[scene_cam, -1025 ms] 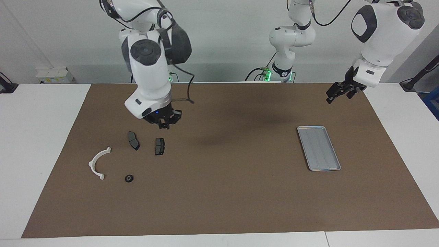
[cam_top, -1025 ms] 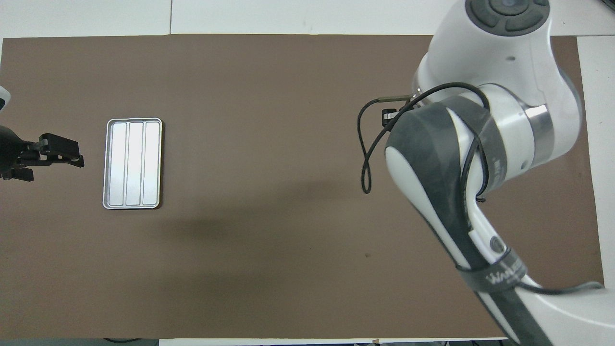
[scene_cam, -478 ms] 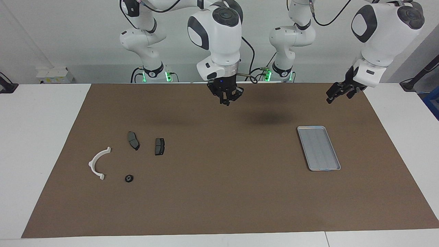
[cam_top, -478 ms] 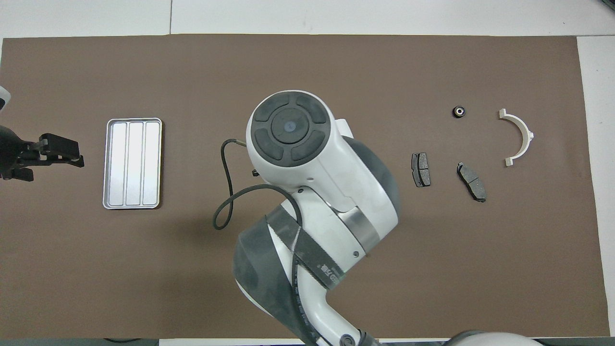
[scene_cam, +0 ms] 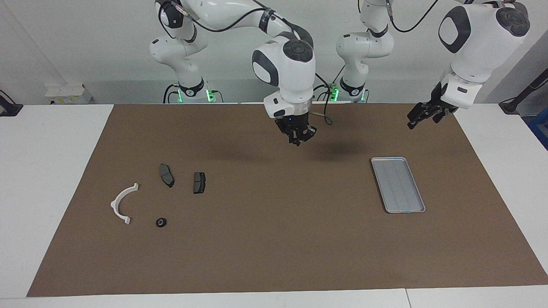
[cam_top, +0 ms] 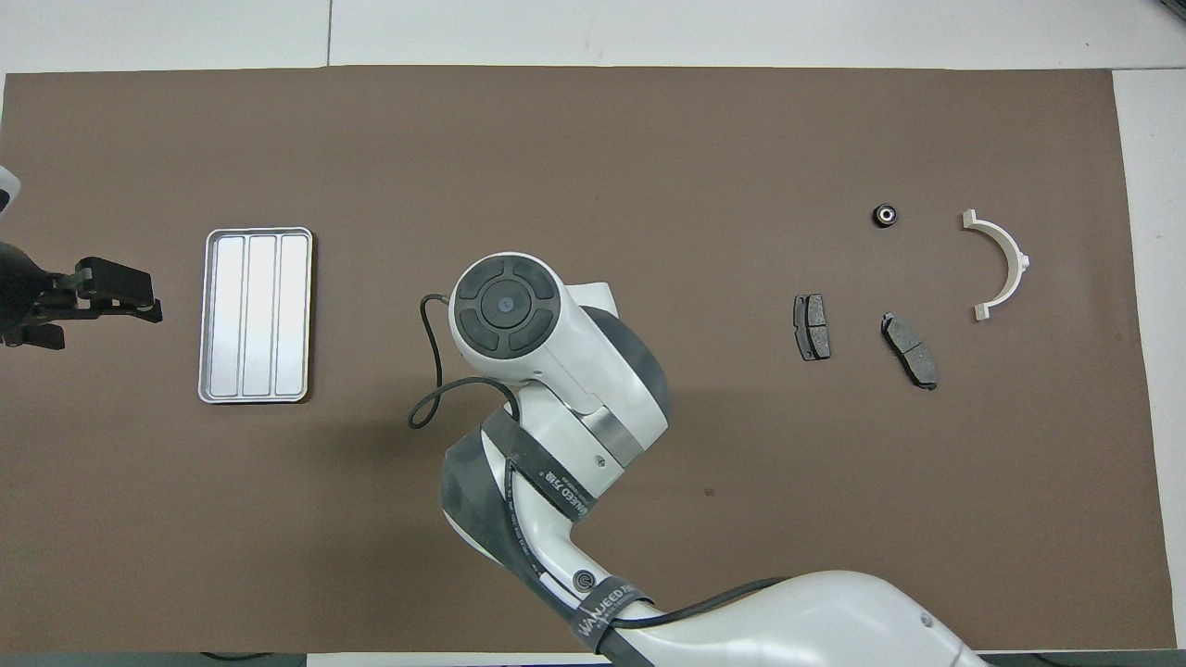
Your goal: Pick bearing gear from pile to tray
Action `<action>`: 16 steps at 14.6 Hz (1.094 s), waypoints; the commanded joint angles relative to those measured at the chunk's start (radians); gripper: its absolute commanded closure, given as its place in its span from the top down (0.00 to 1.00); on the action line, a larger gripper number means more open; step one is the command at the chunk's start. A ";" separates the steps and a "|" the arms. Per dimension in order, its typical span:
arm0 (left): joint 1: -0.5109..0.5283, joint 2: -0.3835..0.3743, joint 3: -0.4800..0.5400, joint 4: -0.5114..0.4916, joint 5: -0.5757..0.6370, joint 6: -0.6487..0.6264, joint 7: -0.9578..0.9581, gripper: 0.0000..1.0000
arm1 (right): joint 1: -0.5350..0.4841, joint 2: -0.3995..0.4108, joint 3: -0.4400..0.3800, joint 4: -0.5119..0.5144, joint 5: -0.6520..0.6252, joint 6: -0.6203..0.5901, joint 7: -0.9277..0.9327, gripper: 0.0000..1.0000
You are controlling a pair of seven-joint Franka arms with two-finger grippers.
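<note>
The pile lies toward the right arm's end of the table: a white half-ring bracket (scene_cam: 114,201) (cam_top: 1019,255), two dark brake pads (scene_cam: 166,175) (scene_cam: 199,182) (cam_top: 812,326) (cam_top: 910,336) and one small black round piece (scene_cam: 161,222) (cam_top: 885,215). The silver tray (scene_cam: 398,184) (cam_top: 258,315) lies empty toward the left arm's end. My right gripper (scene_cam: 298,141) hangs over bare mat between pile and tray. Its tips are hidden under the wrist in the overhead view, and I see no part in it. My left gripper (scene_cam: 413,122) (cam_top: 153,306) waits open, raised beside the tray.
A brown mat (scene_cam: 274,248) covers the table's middle, with white table surface (scene_cam: 51,171) around it. The right arm's elbow and forearm (cam_top: 556,371) span the mat's middle in the overhead view. A cable loop (cam_top: 426,408) hangs off its wrist.
My right gripper has left the pile and swung along the mat toward the tray, and now hangs mid-table. The left arm and all the lying parts have not moved.
</note>
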State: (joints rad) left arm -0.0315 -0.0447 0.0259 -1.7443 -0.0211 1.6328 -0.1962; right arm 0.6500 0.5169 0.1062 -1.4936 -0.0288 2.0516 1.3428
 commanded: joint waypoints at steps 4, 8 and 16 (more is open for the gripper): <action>-0.024 -0.014 -0.006 0.002 0.004 -0.014 0.004 1.00 | 0.011 0.100 -0.003 -0.005 -0.042 0.140 0.049 0.00; -0.021 -0.014 -0.004 0.003 0.004 -0.015 0.000 1.00 | 0.005 0.103 -0.003 -0.057 -0.043 0.225 0.049 0.00; -0.013 -0.023 -0.003 -0.026 0.004 -0.004 -0.005 1.00 | -0.003 0.100 -0.011 0.011 -0.080 0.083 0.039 1.00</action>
State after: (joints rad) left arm -0.0460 -0.0448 0.0197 -1.7449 -0.0214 1.6329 -0.1965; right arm 0.6608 0.6276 0.0906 -1.5286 -0.0694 2.2117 1.3741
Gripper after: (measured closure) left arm 0.000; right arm 0.392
